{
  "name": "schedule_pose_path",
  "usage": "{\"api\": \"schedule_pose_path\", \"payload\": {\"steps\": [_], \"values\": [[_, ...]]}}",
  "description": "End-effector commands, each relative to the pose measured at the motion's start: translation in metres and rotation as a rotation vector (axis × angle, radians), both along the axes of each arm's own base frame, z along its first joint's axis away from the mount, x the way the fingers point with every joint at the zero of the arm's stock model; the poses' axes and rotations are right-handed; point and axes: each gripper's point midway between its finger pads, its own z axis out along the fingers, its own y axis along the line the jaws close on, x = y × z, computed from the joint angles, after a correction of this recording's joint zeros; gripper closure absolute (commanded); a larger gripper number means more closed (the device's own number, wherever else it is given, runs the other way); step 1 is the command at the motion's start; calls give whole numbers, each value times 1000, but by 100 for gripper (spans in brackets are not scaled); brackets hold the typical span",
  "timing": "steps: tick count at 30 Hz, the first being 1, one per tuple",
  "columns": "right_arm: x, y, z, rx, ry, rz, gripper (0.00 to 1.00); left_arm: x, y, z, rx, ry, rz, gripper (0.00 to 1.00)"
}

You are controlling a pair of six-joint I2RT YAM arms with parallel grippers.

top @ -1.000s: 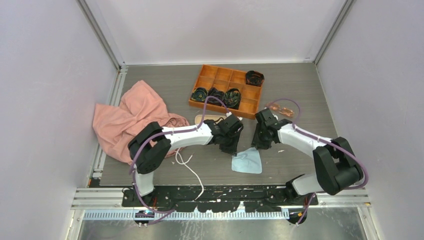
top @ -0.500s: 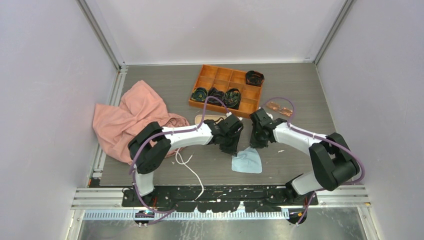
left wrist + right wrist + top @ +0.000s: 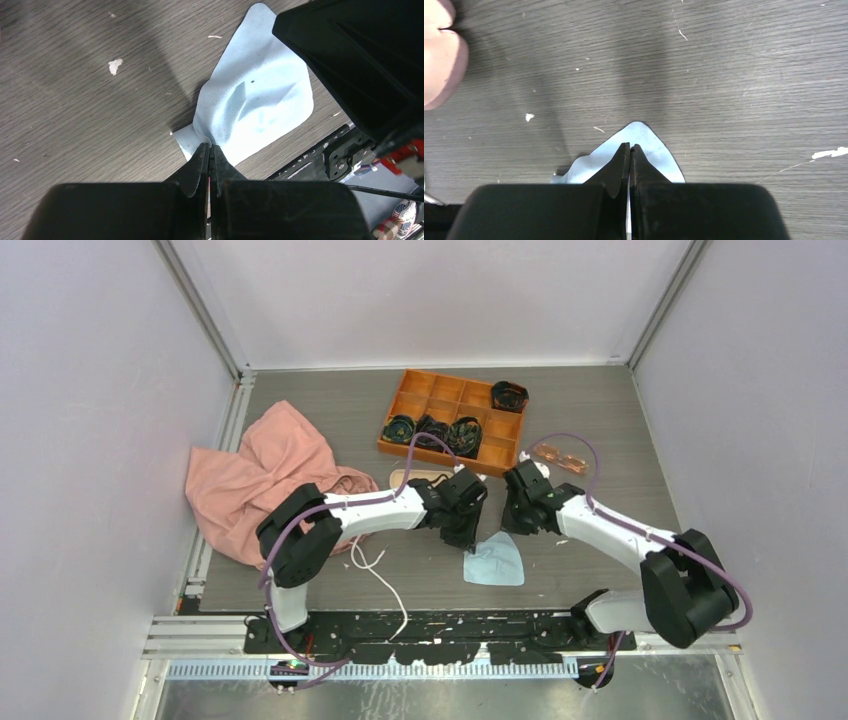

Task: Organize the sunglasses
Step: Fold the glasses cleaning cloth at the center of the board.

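The sunglasses [image 3: 560, 455], with pinkish-orange lenses, lie on the table at the back right, behind my right arm and apart from both grippers. The light blue cloth [image 3: 497, 562] lies in the middle near the front. My left gripper [image 3: 468, 540] is shut on the cloth's left corner [image 3: 250, 100], which bunches up at the fingertips [image 3: 202, 152]. My right gripper [image 3: 514, 528] is shut at the cloth's far corner [image 3: 644, 137], with nothing between its fingers. The pink case [image 3: 418, 476] lies behind my left wrist, partly hidden.
An orange divided tray [image 3: 440, 392] with dark coiled items stands at the back centre. A large pink fabric [image 3: 255, 475] is heaped at the left. A white cord [image 3: 380, 580] trails toward the front edge. The case's rounded end [image 3: 439, 55] shows left of my right gripper.
My right gripper has shifted slightly left and up, just above the cloth's far corner, its elbow swinging out to the right. The left arm, cloth and sunglasses have stayed put.
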Motion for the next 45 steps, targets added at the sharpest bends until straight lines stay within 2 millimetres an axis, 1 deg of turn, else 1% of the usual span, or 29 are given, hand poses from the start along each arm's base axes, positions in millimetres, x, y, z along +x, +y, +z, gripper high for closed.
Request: {"api": "schedule_pose_path", "payload": {"steps": [1,8,9,10,12,14,16,18,22,24,28,33,39,43,45], "values": [[0,-1,14,14,-64,-17,99,12,-19,19,-64,-28,-10,99],[-8,-9,10,10,-68,-59,99,14,-22,21,-67,-31,-13,100],[-8,-10,8,-1,-65,-60,96,14,-22,21,-66,-30,-13,99],[-7,-11,5,-18,-55,-58,86,15,-21,20,-63,-30,-10,99],[-3,-12,3,-36,-60,-51,70,15,-20,20,-61,-28,-8,100],[3,-10,3,-51,-64,-34,62,16,-18,19,-54,-28,-2,100],[7,-10,0,-77,-56,-13,57,16,-16,18,-50,-27,3,99],[10,-7,-3,-81,-42,11,55,15,-13,16,-48,-25,8,99],[9,2,-14,-64,0,46,51,15,-12,15,-57,-17,18,99],[7,4,-19,-65,10,53,51,14,-12,14,-61,-12,19,99],[4,7,-22,-70,15,72,54,13,-13,13,-68,-6,18,100],[4,13,-20,-73,9,92,64,13,-14,12,-74,-3,22,100],[4,16,-20,-78,8,96,70,11,-13,11,-75,1,22,99],[5,14,-20,-92,2,84,79,11,-13,11,-76,1,21,100],[6,12,-17,-94,-9,73,87,11,-13,11,-76,1,21,99]]}}
